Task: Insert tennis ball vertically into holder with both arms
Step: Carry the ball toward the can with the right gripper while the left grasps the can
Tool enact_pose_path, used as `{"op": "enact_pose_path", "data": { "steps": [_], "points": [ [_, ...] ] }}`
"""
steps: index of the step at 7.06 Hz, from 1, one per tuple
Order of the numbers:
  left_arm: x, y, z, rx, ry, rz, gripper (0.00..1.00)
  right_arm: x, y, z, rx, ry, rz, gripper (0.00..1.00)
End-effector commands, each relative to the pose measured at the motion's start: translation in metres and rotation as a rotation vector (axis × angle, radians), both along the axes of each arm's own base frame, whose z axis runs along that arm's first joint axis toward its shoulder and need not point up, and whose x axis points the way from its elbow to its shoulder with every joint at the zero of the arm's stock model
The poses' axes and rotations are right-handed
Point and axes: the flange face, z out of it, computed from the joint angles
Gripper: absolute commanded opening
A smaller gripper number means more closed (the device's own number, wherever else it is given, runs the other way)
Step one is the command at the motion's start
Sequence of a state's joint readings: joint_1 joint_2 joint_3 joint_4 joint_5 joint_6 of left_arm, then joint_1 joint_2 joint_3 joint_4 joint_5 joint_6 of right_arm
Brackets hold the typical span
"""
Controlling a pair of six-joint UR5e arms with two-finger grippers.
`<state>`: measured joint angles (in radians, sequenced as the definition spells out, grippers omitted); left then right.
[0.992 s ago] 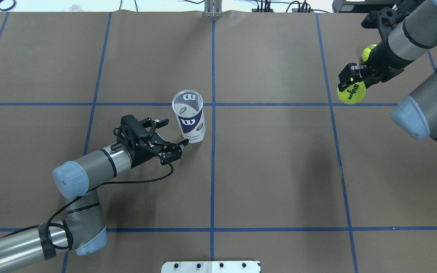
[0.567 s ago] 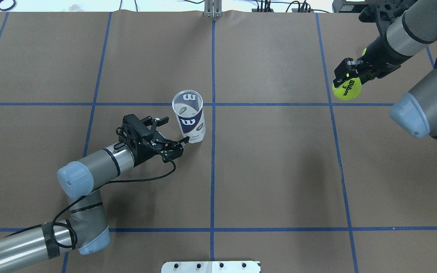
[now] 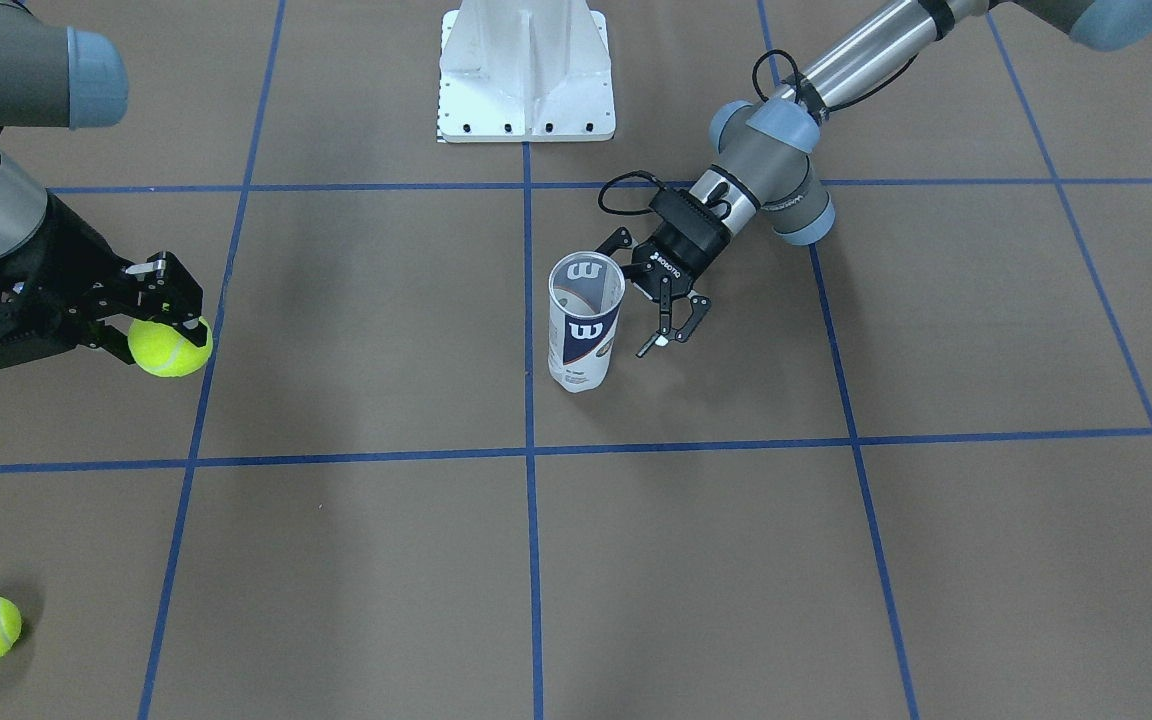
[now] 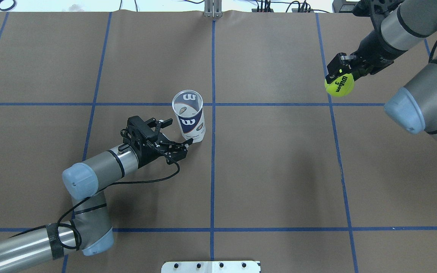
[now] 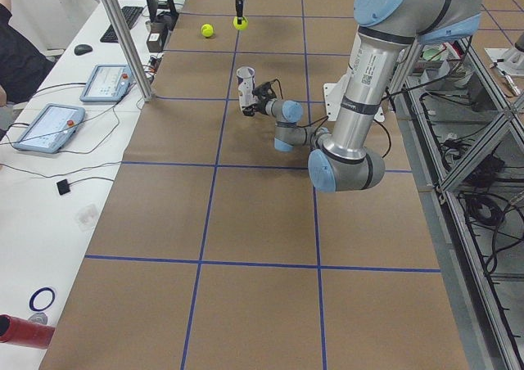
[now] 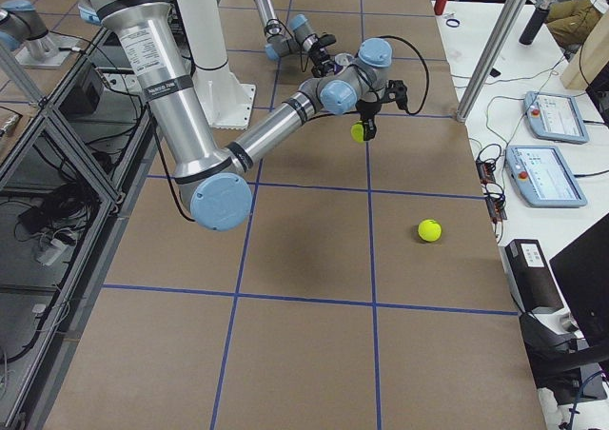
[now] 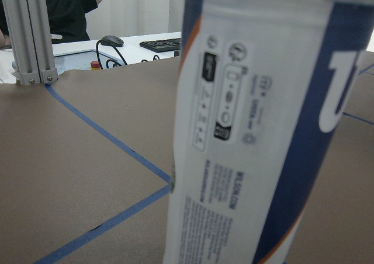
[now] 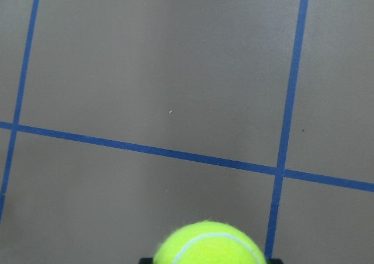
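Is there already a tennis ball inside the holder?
No, the overhead view looks into the open holder and it is empty; the right gripper holds the tennis ball well away from it.

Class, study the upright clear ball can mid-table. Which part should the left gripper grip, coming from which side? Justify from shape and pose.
Grip the holder on its side wall, roughly mid-height, coming in level from where the left gripper is. It stands upright, its round wall suits the open fingers, and the open top should be left free for the tennis ball.
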<state>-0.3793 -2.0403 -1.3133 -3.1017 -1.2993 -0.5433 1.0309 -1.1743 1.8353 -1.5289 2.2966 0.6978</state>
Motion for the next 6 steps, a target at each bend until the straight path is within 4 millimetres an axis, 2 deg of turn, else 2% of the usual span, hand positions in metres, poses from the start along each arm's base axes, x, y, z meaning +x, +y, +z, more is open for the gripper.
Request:
{"op": "enact_pose_path", "data": {
  "steps": [1, 4, 6],
  "points": [
    [0.005, 0.003, -0.008, 0.003, 0.012, 0.007, 0.99, -0.001, -0.001, -0.002, 0.001, -0.003, -0.002, 0.0],
    [0.016, -0.004, -0.009, -0.001, 0.0, -0.01, 0.99, -0.002, -0.001, -0.013, -0.02, -0.027, 0.013, 0.0],
    [0.026, -0.008, -0.017, -0.001, 0.003, -0.015, 0.99, -0.002, -0.001, -0.017, -0.008, -0.04, 0.013, 0.0]
  ]
}}
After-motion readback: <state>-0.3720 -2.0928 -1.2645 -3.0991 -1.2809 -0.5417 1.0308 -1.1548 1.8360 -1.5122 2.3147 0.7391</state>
